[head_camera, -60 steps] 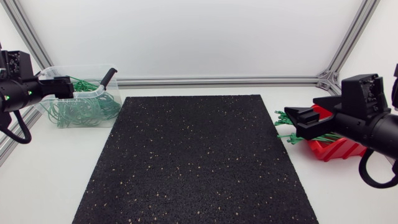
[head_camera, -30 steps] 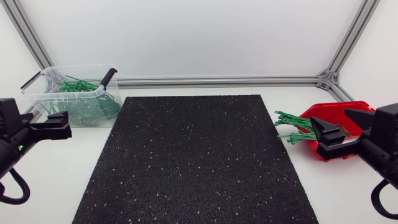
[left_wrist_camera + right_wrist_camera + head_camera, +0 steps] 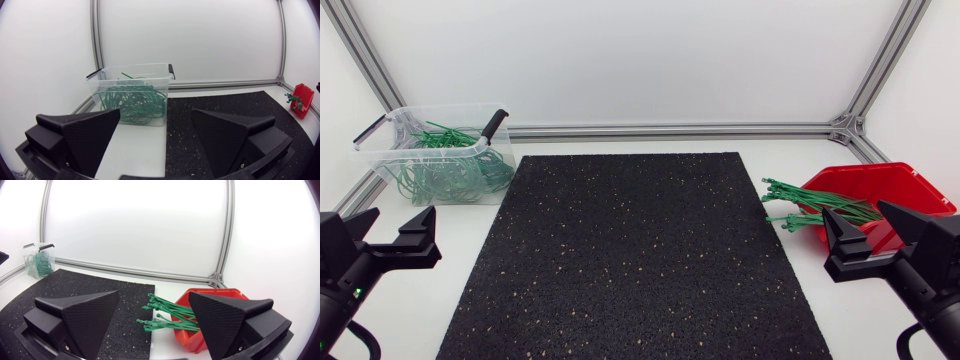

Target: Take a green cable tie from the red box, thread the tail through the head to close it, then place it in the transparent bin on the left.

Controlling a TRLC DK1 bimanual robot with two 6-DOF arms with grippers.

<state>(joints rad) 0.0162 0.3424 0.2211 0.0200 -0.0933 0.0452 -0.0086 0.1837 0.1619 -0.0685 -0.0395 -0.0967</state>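
The red box (image 3: 875, 195) sits at the right of the table, with several green cable ties (image 3: 810, 205) sticking out of its open side toward the mat. The transparent bin (image 3: 440, 155) at the far left holds a tangle of closed green ties (image 3: 450, 172). My left gripper (image 3: 390, 238) is open and empty at the near left, well short of the bin (image 3: 132, 95). My right gripper (image 3: 880, 236) is open and empty just in front of the red box (image 3: 212, 315), with the ties (image 3: 167, 315) ahead of its fingers.
A black speckled mat (image 3: 635, 250) covers the middle of the table. An aluminium frame rail (image 3: 670, 130) runs along the back edge. The bin has black handle clips (image 3: 495, 122) on its rim.
Both arms have drawn back toward the near edge: the left gripper away from the bin, the right gripper away from the red box. Both stayed open and empty.
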